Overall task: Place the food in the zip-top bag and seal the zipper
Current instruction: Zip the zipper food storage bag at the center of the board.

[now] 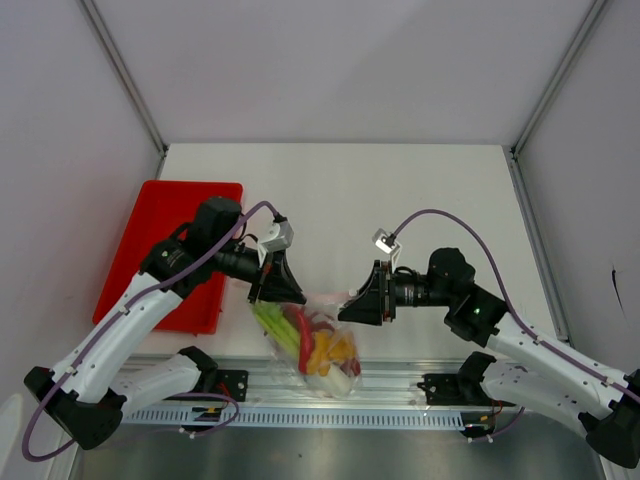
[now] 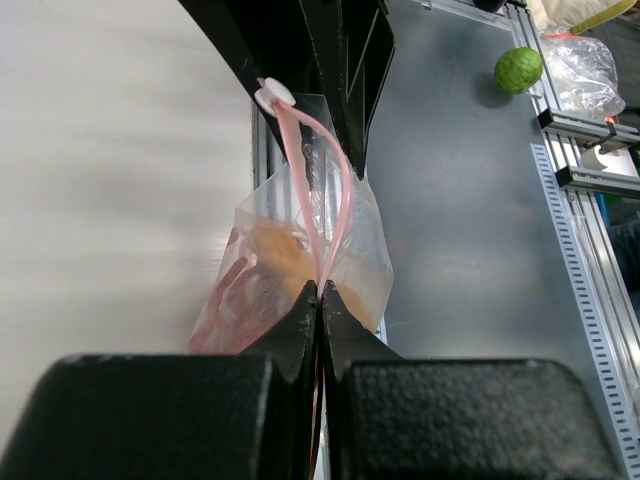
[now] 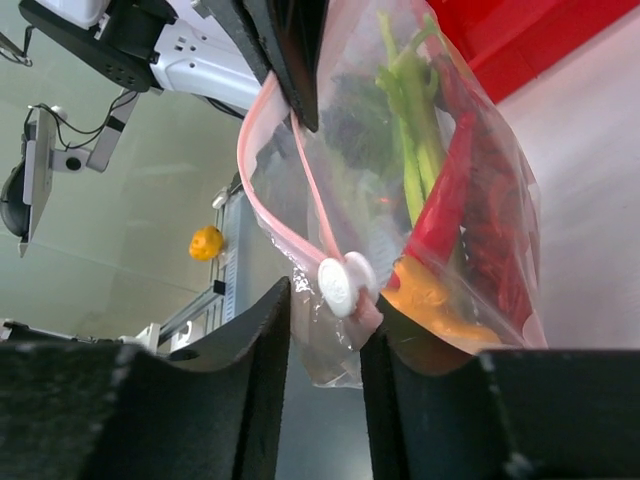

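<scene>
Zip-top bag (image 1: 318, 345), clear floppy plastic with faint pink dots, hangs slung between the two arms over the near edge of the white table (image 1: 400, 200). Reading left to right: flat red plastic tray (image 1: 160, 215) at the far left, apart from the bag. Next, left gripper (image 2: 320, 295), jaws fully closed, pinching the left end of the bag's mouth. From that pinch the zipper (image 2: 347, 190), a thin pink-red strip, runs away toward the other arm; its two halves bow apart along the span, so the mouth is unsealed. Below it sags the pouch with the food (image 1: 322, 350) inside: light green toy stalks (image 3: 405, 150), a red toy chili (image 3: 450, 195), a yellow-orange piece (image 3: 420, 290). No loose food I can see on the white table; loading looks done. At the right end sits the small white round slider tab (image 3: 345, 285), right at the tips of the right gripper (image 3: 328, 306), whose jaws stand part-way apart and straddle it; a sliver of gap shows on one side, so no firm clamp that I can see. Long axis of the zipper lies left–right, arm to arm. The right arm is at the slider; sealing likely means drawing it along the strip toward the left pinch, which anchors the far end.
</scene>
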